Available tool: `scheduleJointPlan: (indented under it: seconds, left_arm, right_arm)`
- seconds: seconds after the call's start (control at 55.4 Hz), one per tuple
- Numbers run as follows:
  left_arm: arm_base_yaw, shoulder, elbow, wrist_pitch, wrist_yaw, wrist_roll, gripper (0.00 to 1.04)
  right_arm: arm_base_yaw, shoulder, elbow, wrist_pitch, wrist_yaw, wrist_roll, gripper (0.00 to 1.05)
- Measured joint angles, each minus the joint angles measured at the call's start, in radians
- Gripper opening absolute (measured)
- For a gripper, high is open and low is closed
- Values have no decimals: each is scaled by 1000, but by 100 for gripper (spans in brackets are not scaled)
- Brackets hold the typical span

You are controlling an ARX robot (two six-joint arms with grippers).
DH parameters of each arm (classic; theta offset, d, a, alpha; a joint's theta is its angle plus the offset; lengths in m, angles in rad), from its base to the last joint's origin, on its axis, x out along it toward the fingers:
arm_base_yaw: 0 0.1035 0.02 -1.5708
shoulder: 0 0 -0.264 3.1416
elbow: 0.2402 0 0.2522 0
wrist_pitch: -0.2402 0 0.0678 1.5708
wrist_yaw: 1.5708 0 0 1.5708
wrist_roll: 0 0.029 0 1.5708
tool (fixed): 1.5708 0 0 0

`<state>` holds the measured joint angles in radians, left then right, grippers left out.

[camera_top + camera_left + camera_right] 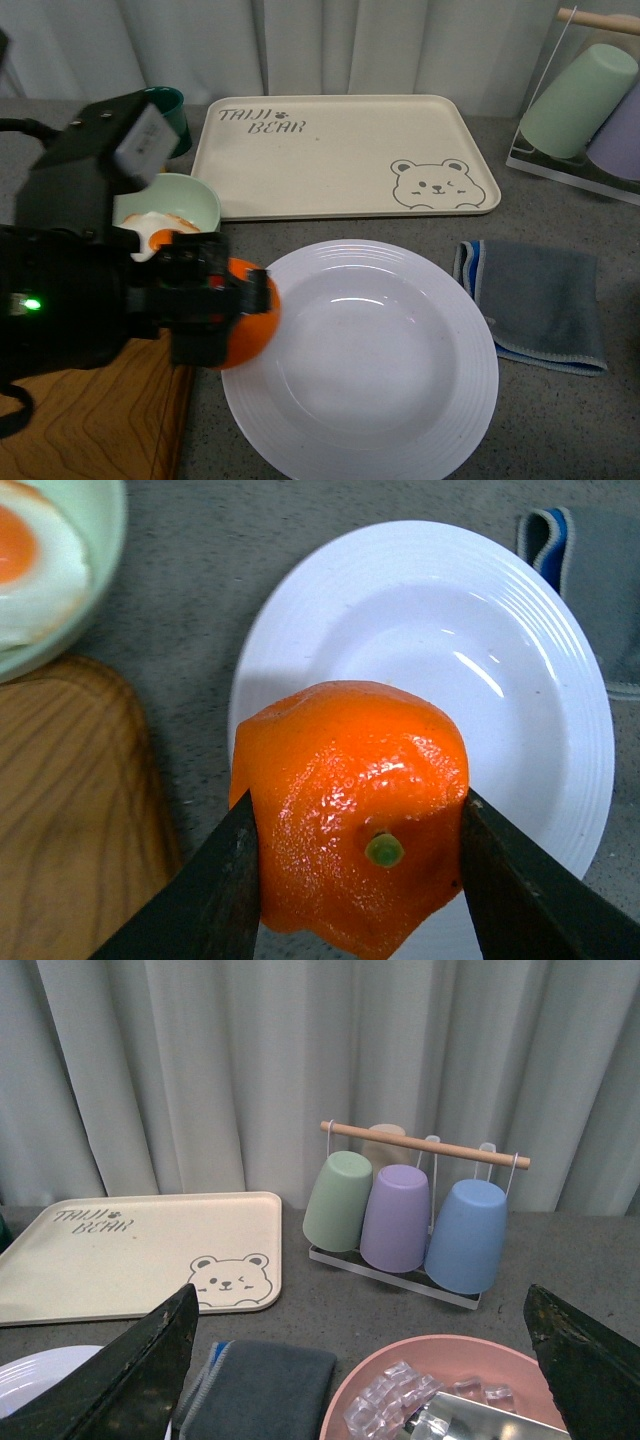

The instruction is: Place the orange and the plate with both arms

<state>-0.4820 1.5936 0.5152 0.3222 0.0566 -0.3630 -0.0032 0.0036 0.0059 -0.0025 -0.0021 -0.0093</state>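
Lumpy glossy orange, green stem dot, pinched by left gripper over plate edge. Right wrist view alone: right gripper agape.

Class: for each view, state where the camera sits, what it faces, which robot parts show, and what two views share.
Front: on the body, facing forward and down at plate and tray; left tool, shut on the orange, shows.
Left wrist: on that arm, looking along its fingers at orange and plate.
Right wrist: faces the curtain and cup rack; open right tool frames it.
Shared: front and left wrist both show orange and plate.
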Motion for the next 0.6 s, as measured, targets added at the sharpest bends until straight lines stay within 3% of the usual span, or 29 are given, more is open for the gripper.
scheduleJointPlan:
  seconds: [0.234,0.595]
  left_arm:
    - [-126,143,86,64,-19,-37,47]
    - [-137,304,196,74,-49,-77,47]
  right_arm:
    - [0,0,0,0,0,0,95]
    - [0,0,0,0,0,0,95]
